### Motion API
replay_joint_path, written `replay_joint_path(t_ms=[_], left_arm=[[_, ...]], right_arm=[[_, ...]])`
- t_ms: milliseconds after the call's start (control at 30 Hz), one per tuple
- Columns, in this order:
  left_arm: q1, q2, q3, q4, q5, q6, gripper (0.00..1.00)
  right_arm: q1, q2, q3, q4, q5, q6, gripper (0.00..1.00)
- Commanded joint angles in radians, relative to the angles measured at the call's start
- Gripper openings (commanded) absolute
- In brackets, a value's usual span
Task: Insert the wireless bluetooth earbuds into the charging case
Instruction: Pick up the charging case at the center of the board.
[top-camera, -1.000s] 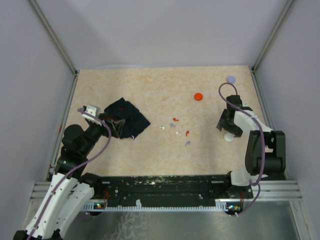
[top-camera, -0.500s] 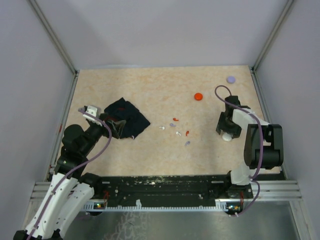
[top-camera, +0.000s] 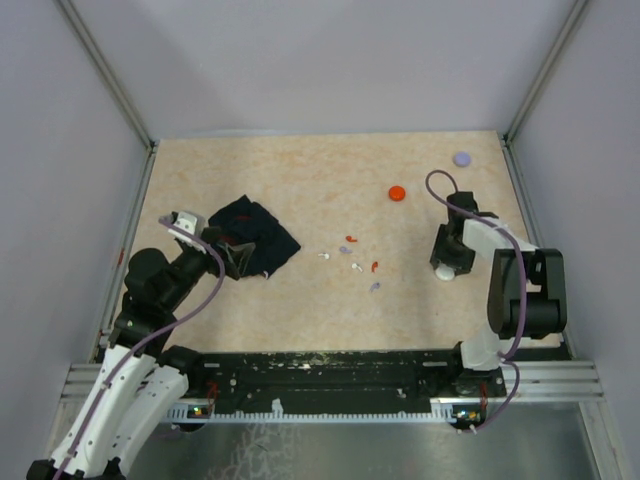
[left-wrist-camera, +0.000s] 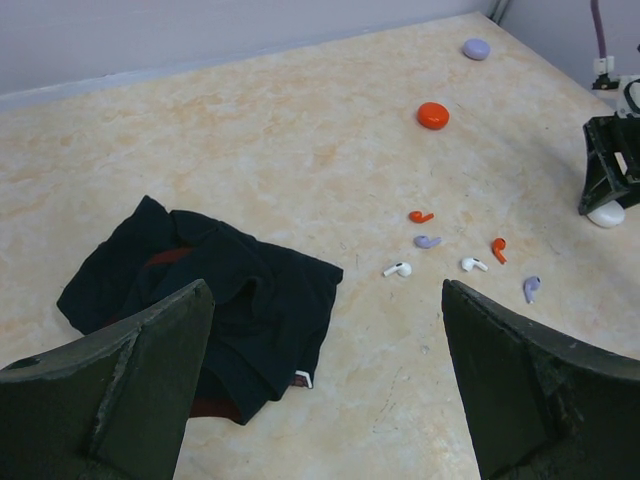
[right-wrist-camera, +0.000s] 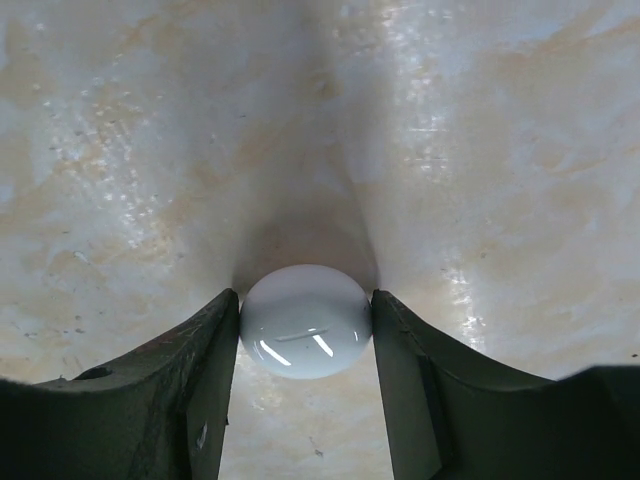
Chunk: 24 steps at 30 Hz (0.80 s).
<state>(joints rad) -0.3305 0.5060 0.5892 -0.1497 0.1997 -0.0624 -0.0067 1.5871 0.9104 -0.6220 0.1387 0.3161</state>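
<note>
R claw (right-wrist-camera: 305, 305) was clenched on the white case (right-wrist-camera: 305, 325), earbuds (left-wrist-camera: 397, 269) lying on the counter (top-camera: 300, 190) to its left, closer than to released L claw (left-wrist-camera: 325, 290).

Lay scattered mid-table in a loose cluster, none touching: six tiny curved plastic earbuds (left-wrist-camera: 472, 264), as white pair (left-wrist-camera: 397, 269), red pair (left-wrist-camera: 420, 216), lavender pair (left-wrist-camera: 427, 241). Sat well to their right on the tabletop: glossy white rounded charging case (right-wrist-camera: 305, 320), pinched between right gripper (right-wrist-camera: 306, 300) fingers.

Beige table (top-camera: 300, 180): earbuds (left-wrist-camera: 397, 269), round cases (top-camera: 397, 193), cloth (top-camera: 255, 235)
</note>
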Motion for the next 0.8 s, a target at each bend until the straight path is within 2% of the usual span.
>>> replay_joint_path(t_ms=[0,300,500,767], left_arm=[[-0.004,0.012,-0.008,0.031,0.074,-0.004,1.00],[-0.004,0.178,0.062,0.026,0.236,-0.157,1.00],[-0.005,0.271,0.042,0.139,0.363,-0.305,1.00],[-0.042,0.369,-0.030,0.369,0.301,-0.505,1.00]], right_arm=[[0.061,-0.032,-0.019,0.048,-0.065,0.030,0.49],[0.192,-0.139,-0.018,0.137,-0.106,0.086,0.45],[0.303,-0.223,-0.032,0.241,-0.106,0.127,0.43],[0.424,-0.285,-0.017,0.407,-0.076,0.229,0.43]])
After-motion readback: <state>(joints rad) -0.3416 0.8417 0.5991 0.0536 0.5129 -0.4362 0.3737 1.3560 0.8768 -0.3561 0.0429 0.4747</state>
